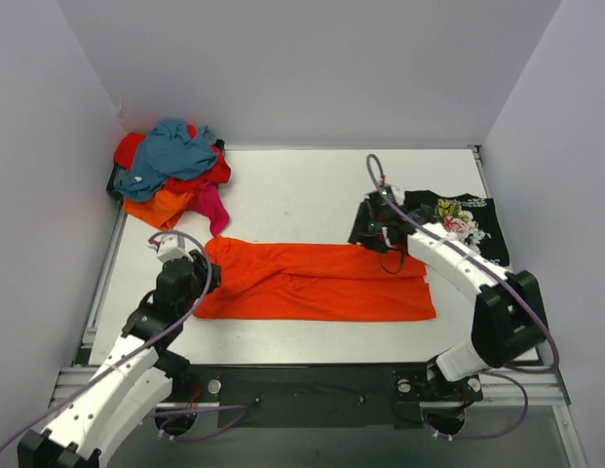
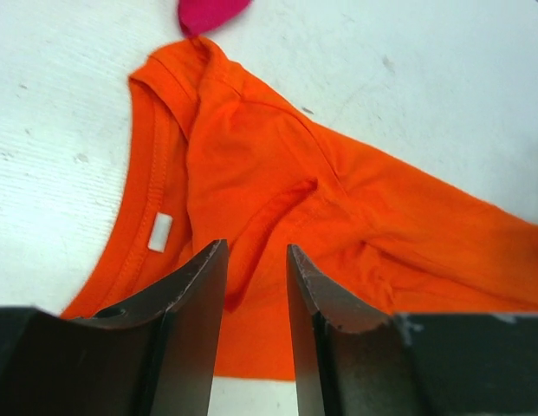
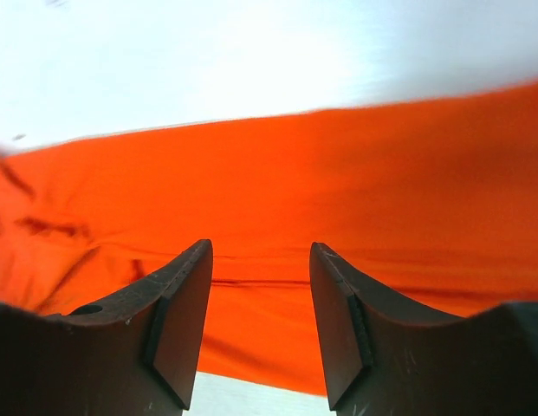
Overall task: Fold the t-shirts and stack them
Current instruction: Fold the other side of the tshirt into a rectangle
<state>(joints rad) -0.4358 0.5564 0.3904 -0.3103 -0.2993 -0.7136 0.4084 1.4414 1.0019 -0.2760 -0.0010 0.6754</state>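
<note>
The white table [image 1: 312,195] is carrying an orange t-shirt [image 1: 312,283], lying as a long folded band across its middle. A heap of shirts [image 1: 170,171] is sitting far left, a black floral shirt [image 1: 458,219] at the right. My left gripper [image 2: 256,251] and right gripper [image 3: 260,251] are hovering over the band's ends, jaws parted, gripping nothing.

A bright orange cloth t-shirt [image 1: 317,283] is laid as a long folded band between left gripper [image 1: 211,276] and right gripper [image 1: 378,234]; a black floral-print shirt [image 1: 470,219] is spread right, mixed-colour shirts [image 1: 170,171] heaped back-left.
</note>
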